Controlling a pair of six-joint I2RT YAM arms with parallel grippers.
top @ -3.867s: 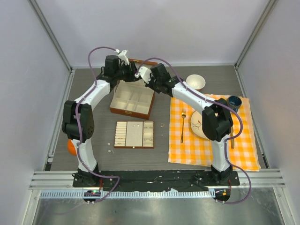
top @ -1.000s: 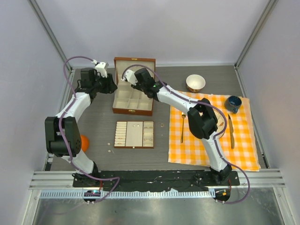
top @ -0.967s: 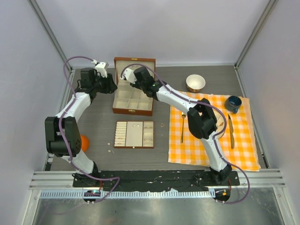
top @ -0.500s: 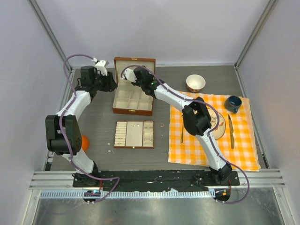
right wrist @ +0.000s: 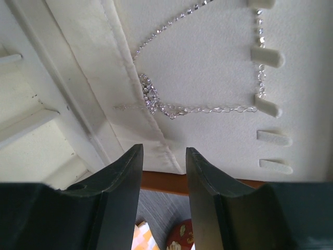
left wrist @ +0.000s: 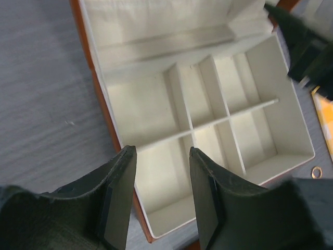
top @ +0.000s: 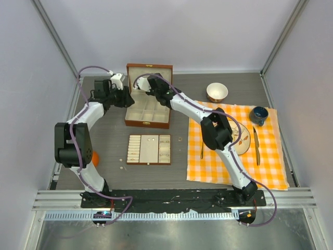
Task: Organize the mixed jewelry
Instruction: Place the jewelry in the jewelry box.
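Left tool (left wrist: 159,156) nearer wooden box (top: 147,124) rim

Overhead; wrist close-ups on box (top: 147,124)

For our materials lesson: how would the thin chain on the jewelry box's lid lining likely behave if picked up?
The chain would probably go limp: it drapes in curves and bunches in one clump. Its fine links suggest it is light and could slip from a grip. Threaded past the pegs, it may snag.
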